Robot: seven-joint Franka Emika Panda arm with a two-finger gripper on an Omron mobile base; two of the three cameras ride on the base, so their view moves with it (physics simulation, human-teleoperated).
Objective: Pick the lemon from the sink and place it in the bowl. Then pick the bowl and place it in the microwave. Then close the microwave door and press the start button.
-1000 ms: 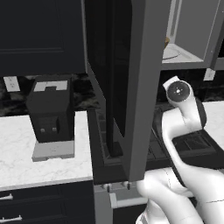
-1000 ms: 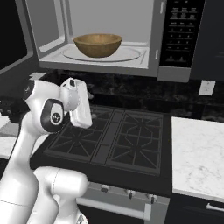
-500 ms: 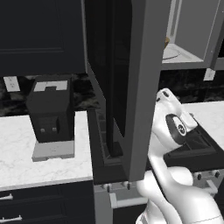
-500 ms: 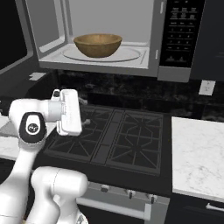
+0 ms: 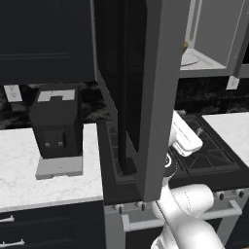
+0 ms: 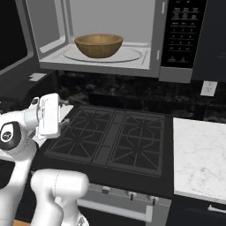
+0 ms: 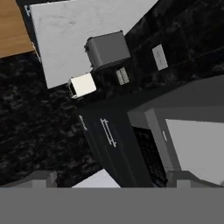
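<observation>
Microwave door [image 5: 146,92] wide open, bowl [image 6: 98,45] inside the microwave [image 6: 132,39], jaws fully apart and empty.

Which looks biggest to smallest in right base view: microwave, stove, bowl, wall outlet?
1. microwave and stove: too close to rank, and both are cropped or partly hidden.
2. bowl
3. wall outlet
</observation>
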